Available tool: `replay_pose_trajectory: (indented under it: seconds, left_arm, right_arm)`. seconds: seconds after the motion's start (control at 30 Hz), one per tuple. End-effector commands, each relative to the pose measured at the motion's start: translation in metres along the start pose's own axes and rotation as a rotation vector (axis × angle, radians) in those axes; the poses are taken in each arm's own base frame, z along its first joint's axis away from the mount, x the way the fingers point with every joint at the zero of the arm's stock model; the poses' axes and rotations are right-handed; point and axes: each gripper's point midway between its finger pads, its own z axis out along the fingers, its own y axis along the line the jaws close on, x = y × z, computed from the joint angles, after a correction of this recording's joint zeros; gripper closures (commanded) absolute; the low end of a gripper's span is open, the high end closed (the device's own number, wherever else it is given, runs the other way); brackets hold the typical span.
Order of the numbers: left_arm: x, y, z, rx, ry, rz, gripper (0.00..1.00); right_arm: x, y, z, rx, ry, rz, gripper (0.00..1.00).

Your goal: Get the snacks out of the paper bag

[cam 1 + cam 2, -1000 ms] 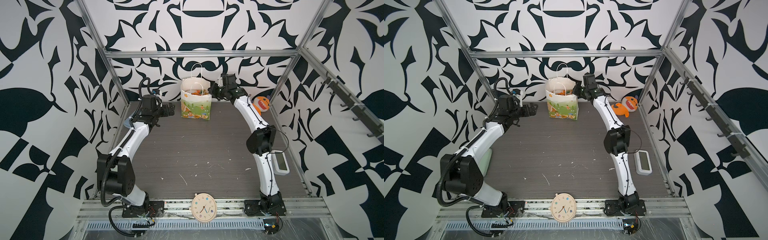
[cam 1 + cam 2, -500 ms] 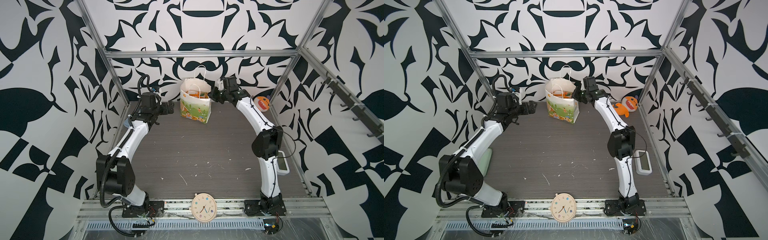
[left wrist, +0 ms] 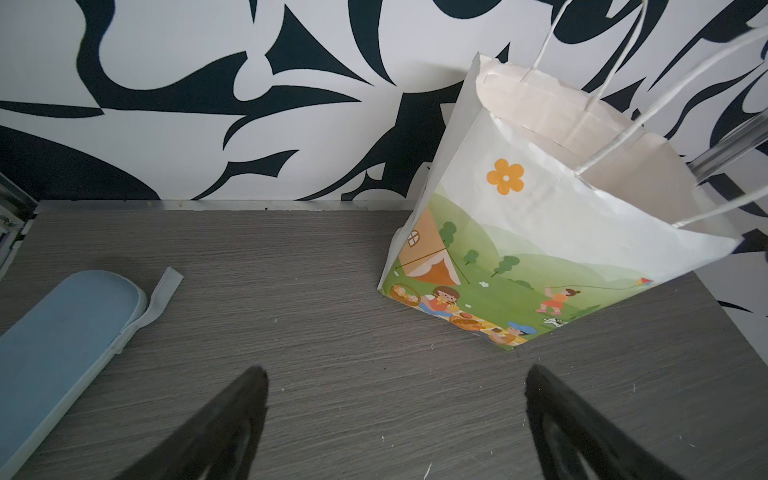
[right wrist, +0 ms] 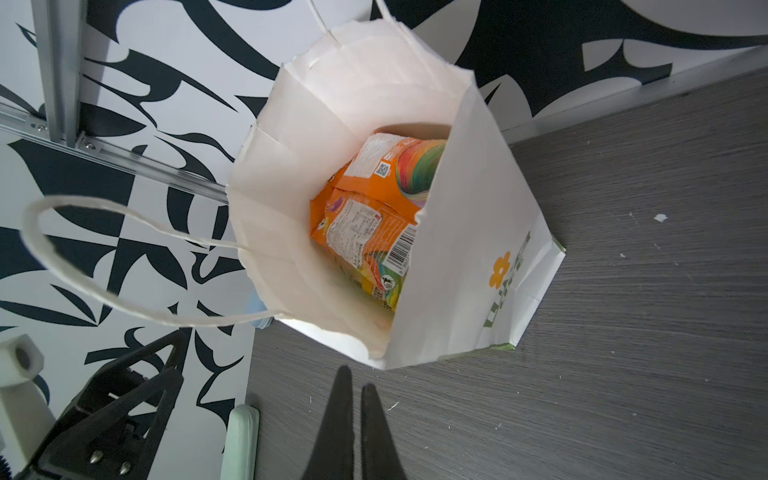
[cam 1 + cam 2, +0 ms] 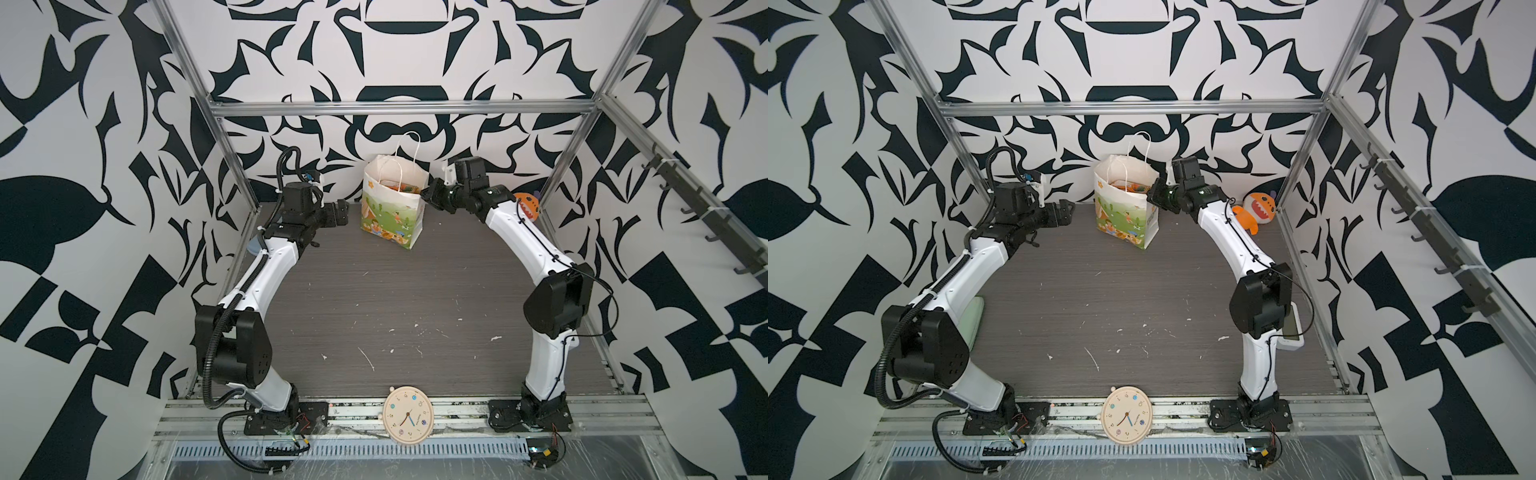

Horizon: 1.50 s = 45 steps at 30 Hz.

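The white paper bag stands open at the back of the table, turned with one corner toward the front. Its green print and orange flower show in the left wrist view. Inside the paper bag lie the snacks, orange packets with labels up; their tops peek out in both top views. My right gripper is shut and empty, just outside the bag's right rim. My left gripper hangs wide open left of the bag, apart from it.
An orange plush shark lies in the back right corner. A light-blue case lies by the left wall, with a pale green object nearer the front. A round clock sits on the front rail. A small white device lies at the right edge.
The bag has turned, so that a corner now faces the front. The right arm's elbow has swung outward to the right while its gripper stayed at the bag's rim. The left gripper rose slightly.
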Motion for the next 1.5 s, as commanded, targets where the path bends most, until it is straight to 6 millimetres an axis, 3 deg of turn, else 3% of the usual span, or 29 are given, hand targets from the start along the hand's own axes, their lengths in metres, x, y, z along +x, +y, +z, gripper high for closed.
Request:
replay_pose_trajectory:
  seconds: [0.0,0.1,0.2,0.27,0.3,0.37,0.5,0.6,0.83,0.97,1.03,1.2,1.33,1.47]
  left_arm:
    - [-0.012,0.008,0.004,-0.003,-0.019,-0.005,0.0]
    - [-0.019,0.032,0.02,0.036,0.0,-0.107,0.0]
    - [-0.02,0.052,0.045,0.036,0.05,-0.163,0.04]
    - [-0.019,0.05,0.064,0.072,0.106,-0.147,0.12]
    - [-0.017,0.049,0.072,0.091,0.127,-0.152,0.22]
    - [-0.013,0.042,0.086,0.146,0.152,-0.157,0.31]
    - [-0.002,0.033,0.114,0.173,0.145,-0.141,0.33]
    - [0.002,0.026,0.134,0.201,0.161,-0.141,0.33]
    - [0.017,0.027,0.174,0.217,0.17,-0.137,0.31]
    - [0.032,0.025,0.202,0.241,0.192,-0.117,0.29]
    - [0.04,0.027,0.216,0.252,0.207,-0.129,0.29]
    - [0.053,0.017,0.238,0.322,0.215,-0.136,0.25]
    - [0.06,-0.002,0.243,0.369,0.214,-0.077,0.24]
    - [0.066,-0.008,0.242,0.395,0.215,-0.055,0.23]
  right_arm:
    - [-0.018,0.025,-0.024,-0.077,-0.06,-0.08,1.0]
    - [-0.034,0.02,-0.035,-0.086,-0.095,-0.084,0.97]
    - [-0.056,-0.004,-0.042,-0.078,-0.152,-0.049,0.93]
    - [-0.073,-0.026,-0.042,-0.072,-0.185,-0.022,0.92]
    - [-0.078,-0.035,-0.039,-0.067,-0.189,-0.016,0.91]
    - [-0.09,-0.056,-0.028,-0.066,-0.193,-0.024,0.89]
    - [-0.108,-0.083,0.006,-0.117,-0.172,-0.039,0.88]
    - [-0.112,-0.089,0.037,-0.177,-0.145,-0.077,0.88]
    - [-0.106,-0.11,0.113,-0.288,-0.147,-0.074,0.87]
    - [-0.099,-0.116,0.142,-0.324,-0.143,-0.073,0.85]
    - [-0.093,-0.119,0.156,-0.35,-0.145,-0.061,0.79]
    - [-0.07,-0.114,0.18,-0.388,-0.128,-0.092,0.74]
    - [-0.05,-0.109,0.194,-0.427,-0.093,-0.104,0.7]
    - [-0.033,-0.099,0.198,-0.524,-0.035,-0.097,0.69]
